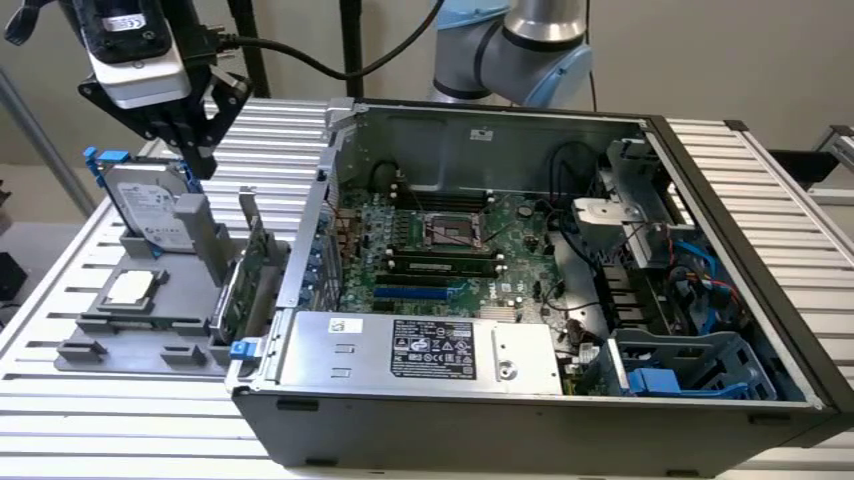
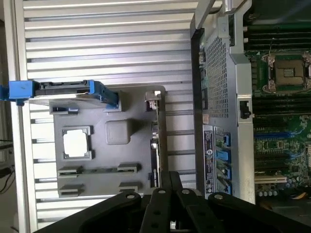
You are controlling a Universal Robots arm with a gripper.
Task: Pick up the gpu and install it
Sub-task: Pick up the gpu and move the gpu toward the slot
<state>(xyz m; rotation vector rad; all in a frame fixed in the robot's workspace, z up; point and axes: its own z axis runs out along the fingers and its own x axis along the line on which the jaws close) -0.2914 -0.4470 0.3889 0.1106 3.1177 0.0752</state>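
Note:
The gpu [image 1: 248, 272] stands on its edge in a grey holder [image 1: 147, 335] at the exterior view's left, just outside the open computer case [image 1: 534, 420]. It shows a green board and a silver bracket at its upper end. In the wrist view the gpu [image 2: 156, 141] appears edge-on, as a thin strip on the holder [image 2: 99, 160]. My gripper [image 1: 200, 160] hangs above the holder, over the gpu. Its black fingers [image 2: 163, 187] are shut together with nothing between them.
A silver hard drive with blue rails [image 1: 144, 205] stands upright in the holder next to the gpu. A square chip [image 1: 130, 288] lies on the holder. Inside the case are the green motherboard [image 1: 447, 250], a blue slot [image 1: 414, 293] and the power supply [image 1: 414, 350].

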